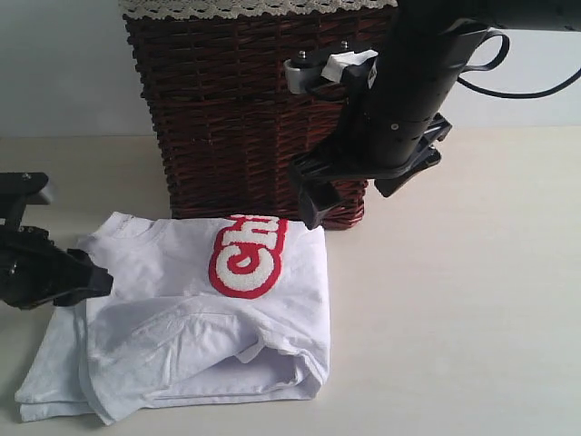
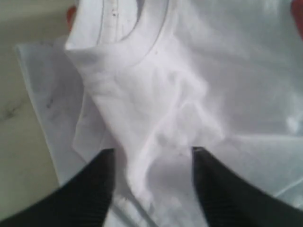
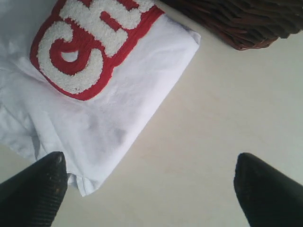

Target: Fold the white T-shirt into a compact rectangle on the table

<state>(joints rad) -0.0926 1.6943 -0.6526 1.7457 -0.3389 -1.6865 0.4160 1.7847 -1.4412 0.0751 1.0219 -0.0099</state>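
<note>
- The white T-shirt (image 1: pixel 182 318) lay on the table (image 1: pixel 454 318), just in front of the wicker basket (image 1: pixel 245 109), and its far edge almost touched the foot of the basket.
- I judged the folding to be about half done. The side on the right of the exterior view was a clean, straight fold, and only the first letters of the red-and-white lettering (image 1: pixel 247 256) showed on top.
- The rest was not yet tidy. On the near side the layers gaped open, a loose flap lay across the middle, and on the left a lower layer stuck out past the upper one. At least one more fold and some smoothing seemed needed before it would be a compact rectangle.
- The letters ran from near to far with their tops toward the left of the exterior view, and the collar (image 2: pixel 137 52) showed in the left wrist view. So the neck pointed to the left, and the long axis of the bundle ran left to right, along the front of the basket.
- The left gripper (image 2: pixel 151 158) was low over the cloth near the collar, with its fingers apart and a ridge of fabric between them, not pinched.
- The right gripper (image 3: pixel 150 165) hung raised in front of the basket, above the shirt's right edge, with its fingers spread wide and holding nothing.
</note>
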